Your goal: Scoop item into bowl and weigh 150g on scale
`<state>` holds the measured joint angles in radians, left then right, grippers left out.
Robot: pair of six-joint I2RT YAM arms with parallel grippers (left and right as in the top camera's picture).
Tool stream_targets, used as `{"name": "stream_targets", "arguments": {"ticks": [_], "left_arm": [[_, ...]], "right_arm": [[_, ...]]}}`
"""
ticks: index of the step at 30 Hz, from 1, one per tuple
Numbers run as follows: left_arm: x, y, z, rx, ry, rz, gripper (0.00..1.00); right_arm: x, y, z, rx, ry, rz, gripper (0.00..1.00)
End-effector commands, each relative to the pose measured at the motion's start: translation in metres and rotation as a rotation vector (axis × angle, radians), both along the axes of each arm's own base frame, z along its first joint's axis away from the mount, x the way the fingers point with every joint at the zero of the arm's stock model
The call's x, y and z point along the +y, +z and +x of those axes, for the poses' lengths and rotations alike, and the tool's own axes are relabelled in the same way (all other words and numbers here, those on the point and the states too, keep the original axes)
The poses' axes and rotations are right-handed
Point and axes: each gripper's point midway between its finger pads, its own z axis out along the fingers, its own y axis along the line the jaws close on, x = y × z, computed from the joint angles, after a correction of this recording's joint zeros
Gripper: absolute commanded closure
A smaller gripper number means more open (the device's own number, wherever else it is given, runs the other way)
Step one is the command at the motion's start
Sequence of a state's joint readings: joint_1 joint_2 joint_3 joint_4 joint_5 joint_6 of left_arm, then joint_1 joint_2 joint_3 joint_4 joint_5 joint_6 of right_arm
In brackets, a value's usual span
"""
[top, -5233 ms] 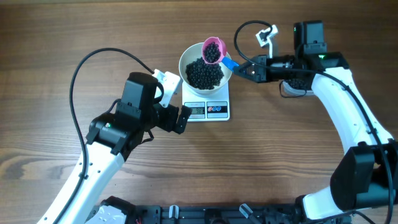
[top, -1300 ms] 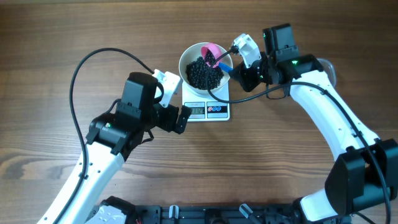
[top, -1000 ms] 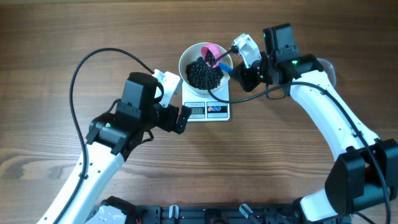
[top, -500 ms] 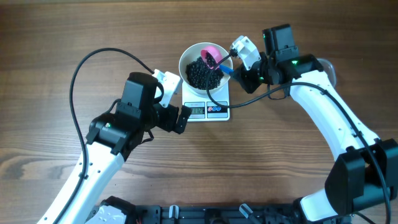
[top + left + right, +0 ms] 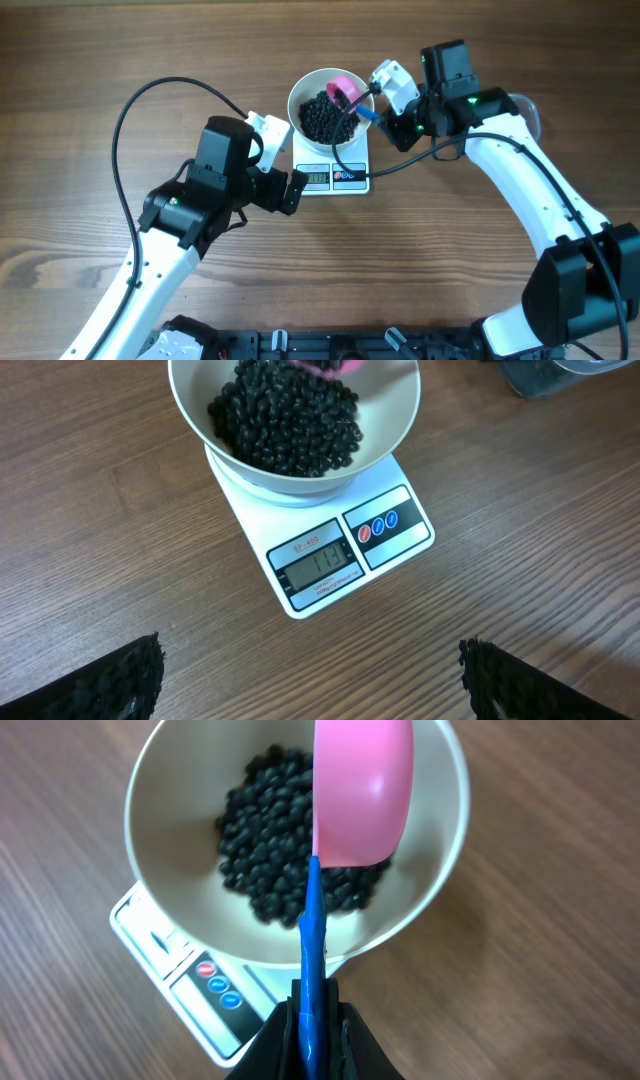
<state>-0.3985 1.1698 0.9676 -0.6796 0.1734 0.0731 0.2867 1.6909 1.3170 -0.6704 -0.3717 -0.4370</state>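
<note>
The white bowl (image 5: 293, 105) stands on the white scale (image 5: 340, 178) and holds a heap of the black item (image 5: 322, 120). My right gripper (image 5: 385, 120) is shut on the blue handle (image 5: 312, 950) of the pink scoop (image 5: 362, 790). The scoop is turned on its side over the bowl's (image 5: 170, 870) far right part, above the item (image 5: 265, 850). My left gripper (image 5: 310, 680) is open and holds nothing, well above the wood to the left of the scale (image 5: 400, 525), whose display reads 113. Its fingertips (image 5: 120, 680) stand far apart.
A clear tub (image 5: 530, 110) sits at the right, mostly hidden behind my right arm. A black cable (image 5: 345, 150) from the right arm loops over the scale's right side. My left arm (image 5: 200, 200) lies at the scale's left front.
Since five seconds ago my right wrist has rolled and the scoop has tipped its load into the bowl. In the last second the scoop shifted slightly right. The left arm has not moved.
</note>
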Motion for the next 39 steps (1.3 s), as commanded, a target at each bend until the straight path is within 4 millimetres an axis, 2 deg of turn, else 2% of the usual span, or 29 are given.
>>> {"name": "stream_targets", "arguments": {"ticks": [1,14,26,37,39], "left_arm": [[-0.004,-0.003,-0.003,0.010,-0.016,-0.008,0.00],[-0.004,-0.003,-0.003,0.010,-0.017,-0.008,0.00],[-0.004,-0.003,-0.003,0.010,-0.016,-0.008,0.00],[-0.004,-0.003,-0.003,0.010,-0.017,-0.008,0.00],[-0.004,-0.003,-0.003,0.010,-0.016,-0.008,0.00]], "right_arm": [[0.005,-0.007,-0.002,-0.031,0.055,-0.070,0.96],[0.018,-0.003,-0.007,0.018,0.021,0.006,0.96],[0.019,-0.001,-0.004,0.001,0.023,0.013,0.96],[0.017,0.009,-0.002,-0.050,0.043,-0.007,0.96],[0.020,0.016,-0.003,-0.058,0.047,0.013,0.96]]}}
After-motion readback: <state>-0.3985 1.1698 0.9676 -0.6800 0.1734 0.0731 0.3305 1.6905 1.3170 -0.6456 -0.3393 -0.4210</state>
